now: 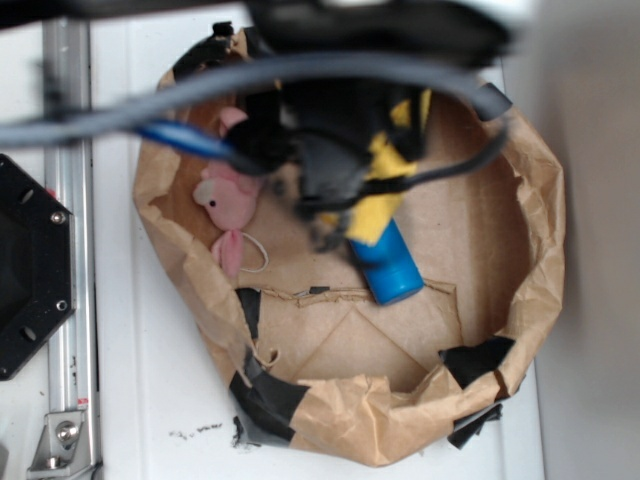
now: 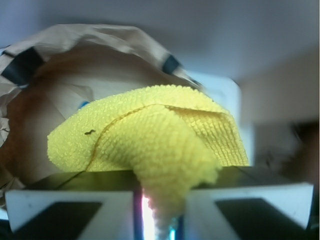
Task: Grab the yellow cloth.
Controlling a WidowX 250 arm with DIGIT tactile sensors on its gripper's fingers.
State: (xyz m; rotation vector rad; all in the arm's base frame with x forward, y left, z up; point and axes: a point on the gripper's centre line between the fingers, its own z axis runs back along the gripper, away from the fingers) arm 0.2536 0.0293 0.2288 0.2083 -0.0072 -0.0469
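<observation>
The two white fingers (image 2: 65,207) sit nearly together at the bottom of the wrist view, pinching a fold of the yellow cloth (image 2: 160,137) in the narrow gap between them, so the gripper (image 2: 160,220) is clamped on the fabric, which bunches up and fans out above the pads. In the exterior view the gripper (image 1: 345,195) is a dark blur over the middle of the paper bag, with the yellow cloth (image 1: 385,190) hanging against it and hiding the top of the blue bottle (image 1: 390,268). Only a small fold seems caught, so I judge the step is best finished by keeping the pinch firm and rising straight and slowly, the loose end already hanging clear of the bottle. A pink plush toy (image 1: 228,200) lies just left of the arm, apart from the cloth. The toy and the bottle sit inside the crumpled brown paper bag (image 1: 545,230), patched with black tape, on a white table (image 1: 150,400); a metal rail (image 1: 68,330) runs along its left edge.
</observation>
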